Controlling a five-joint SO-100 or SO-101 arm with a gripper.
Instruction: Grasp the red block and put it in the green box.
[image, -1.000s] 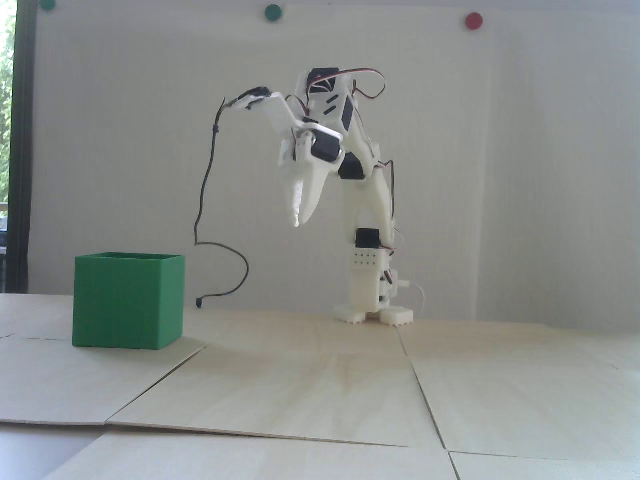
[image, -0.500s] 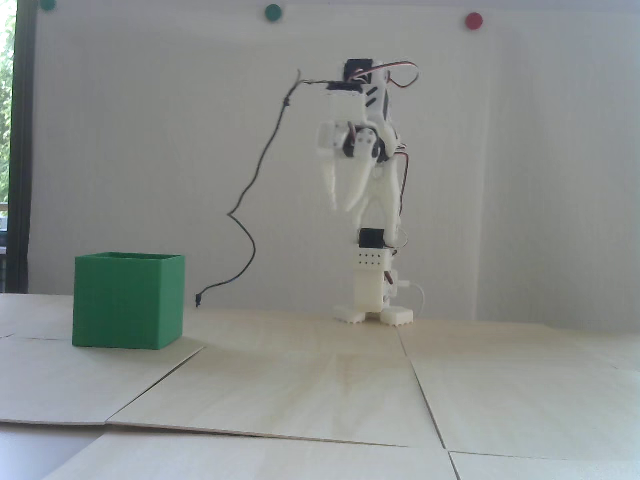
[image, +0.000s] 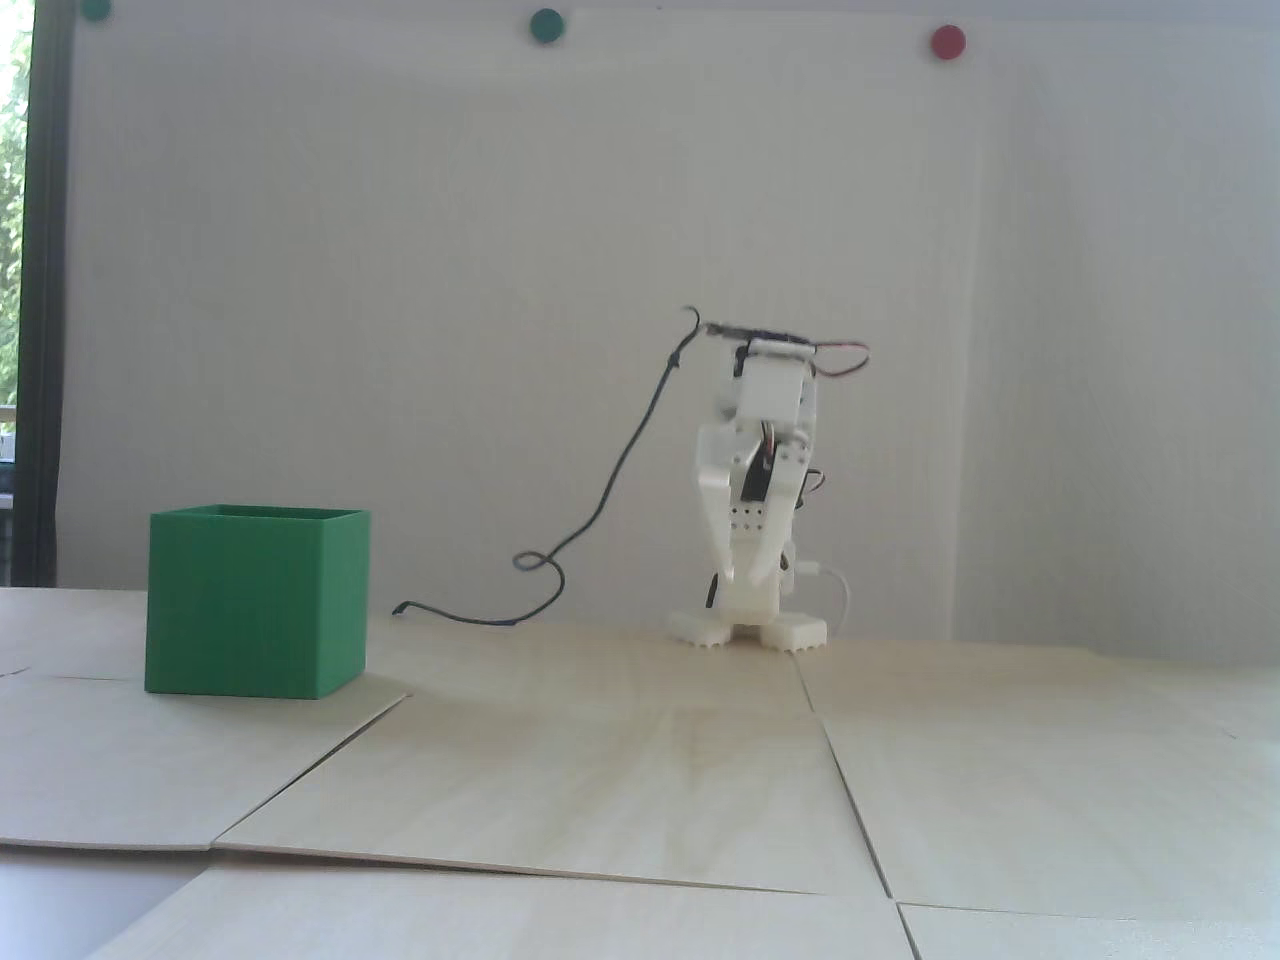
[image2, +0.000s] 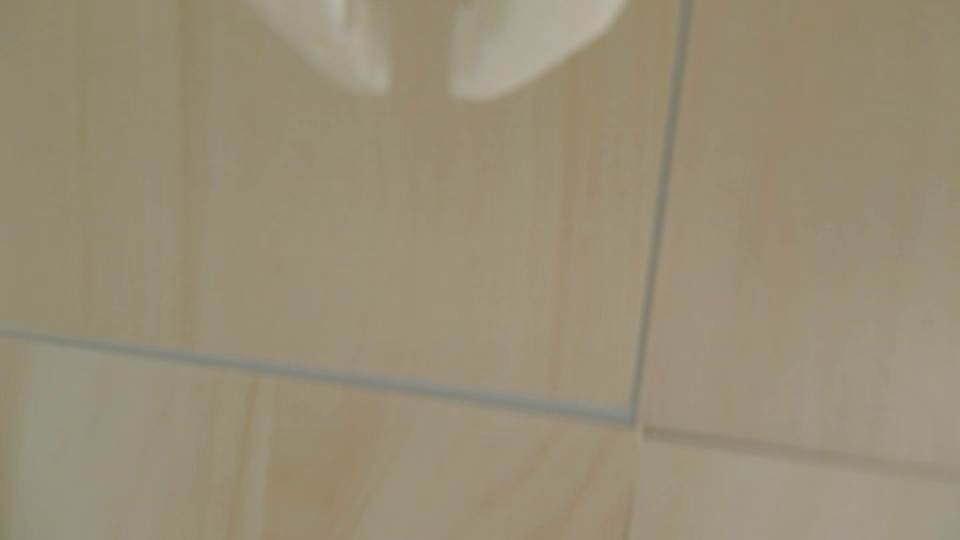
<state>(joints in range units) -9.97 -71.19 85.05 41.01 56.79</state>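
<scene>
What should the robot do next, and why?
Probably nothing more than settling into its folded rest. The white two-finger tool hangs closed and empty just in front of the arm's base, the wrist view shows only bare pale wooden panels, and no red block is visible anywhere outside the big green cube-shaped box.

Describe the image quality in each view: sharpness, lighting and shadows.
Fixed view: soft and hazy, bright daylight from the window at the left edge, a faint shadow right of the green box. Wrist view: blurred throughout; the gripper fingertips and the table seams are smeared, with no hard glare.
</scene>
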